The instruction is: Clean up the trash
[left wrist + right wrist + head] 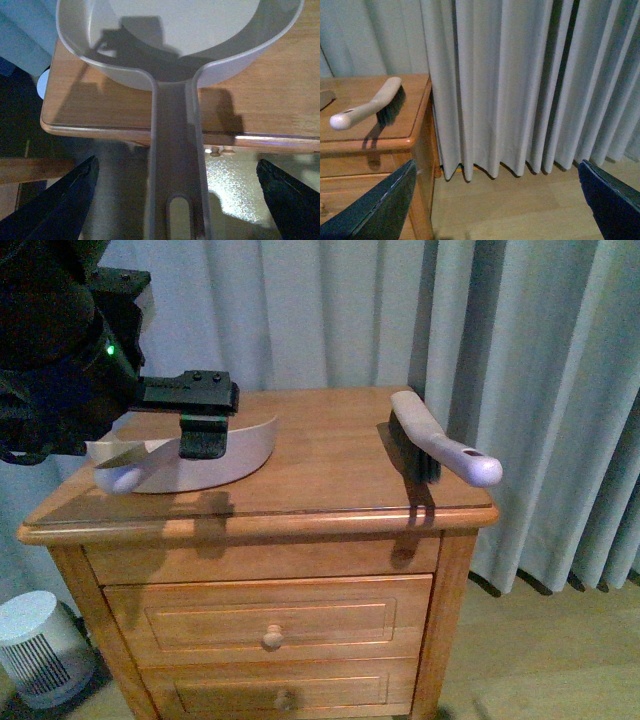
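Only from front: dustpan (248,445) and brush (436,436) together.

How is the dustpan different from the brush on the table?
The dustpan is a wide, shallow scoop; the brush is long and narrow. The dustpan is pale all over; the brush has dark bristles. The dustpan lies at the left of the nightstand; the brush stands on its bristles near the right edge. Both have pale handles and sit on the same wooden top.
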`<state>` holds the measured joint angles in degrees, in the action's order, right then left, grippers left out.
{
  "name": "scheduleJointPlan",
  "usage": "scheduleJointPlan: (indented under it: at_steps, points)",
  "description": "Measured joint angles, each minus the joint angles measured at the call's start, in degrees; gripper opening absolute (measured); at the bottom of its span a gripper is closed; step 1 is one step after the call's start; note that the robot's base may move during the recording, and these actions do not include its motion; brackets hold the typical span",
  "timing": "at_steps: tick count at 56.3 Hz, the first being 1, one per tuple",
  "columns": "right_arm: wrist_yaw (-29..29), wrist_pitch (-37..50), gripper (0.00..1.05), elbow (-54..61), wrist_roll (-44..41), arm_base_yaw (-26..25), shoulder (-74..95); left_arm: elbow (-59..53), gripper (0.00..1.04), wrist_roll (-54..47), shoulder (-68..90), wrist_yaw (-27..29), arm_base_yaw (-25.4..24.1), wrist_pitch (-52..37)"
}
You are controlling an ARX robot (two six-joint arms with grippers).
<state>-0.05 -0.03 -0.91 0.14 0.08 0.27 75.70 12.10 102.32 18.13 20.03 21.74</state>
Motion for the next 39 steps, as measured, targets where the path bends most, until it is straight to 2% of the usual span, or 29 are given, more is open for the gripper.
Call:
scheduleJointPlan:
  at_steps: [27,39]
  points:
    - [0.0,0.0,0.97,0.0,0.0,0.0,0.0,0.0,0.97,-3.3,3.2,0.2,-1.4,-3.5]
    - [0.0,0.0,0.97,0.0,0.0,0.0,0.0,-0.2,0.64,-3.7,3.2,-0.1,-1.5,-3.5]
